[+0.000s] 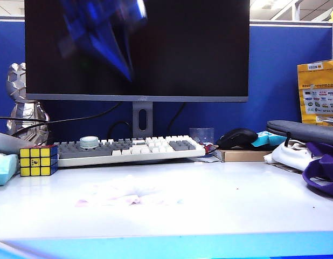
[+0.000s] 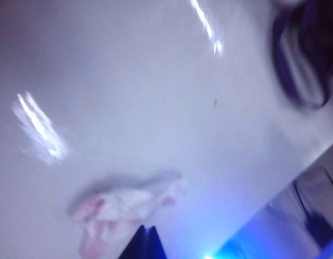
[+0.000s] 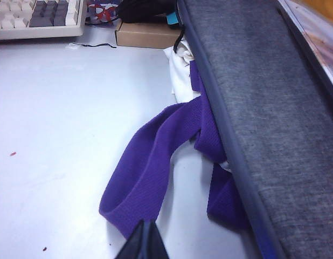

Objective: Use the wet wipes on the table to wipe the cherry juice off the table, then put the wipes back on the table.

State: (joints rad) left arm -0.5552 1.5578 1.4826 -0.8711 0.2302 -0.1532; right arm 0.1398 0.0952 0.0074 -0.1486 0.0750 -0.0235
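Wet wipes crumpled, pink-stained, flat on white table, mid-front.

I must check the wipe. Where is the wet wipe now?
In the exterior view, the wet wipe lies flat on the table, left of centre, in front of the keyboard.

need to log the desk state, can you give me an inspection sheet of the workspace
surface: white table, a few red specks
job's things: pink-stained wet wipes lying free on it; cherry juice only as specks
clutter: keyboard, Rubik's cube, mouse, purple strap, grey case
grippers: left hand shut, above wipes; right hand shut, by strap
cables: black, behind keyboard
surroundings: dark monitor, blue partition
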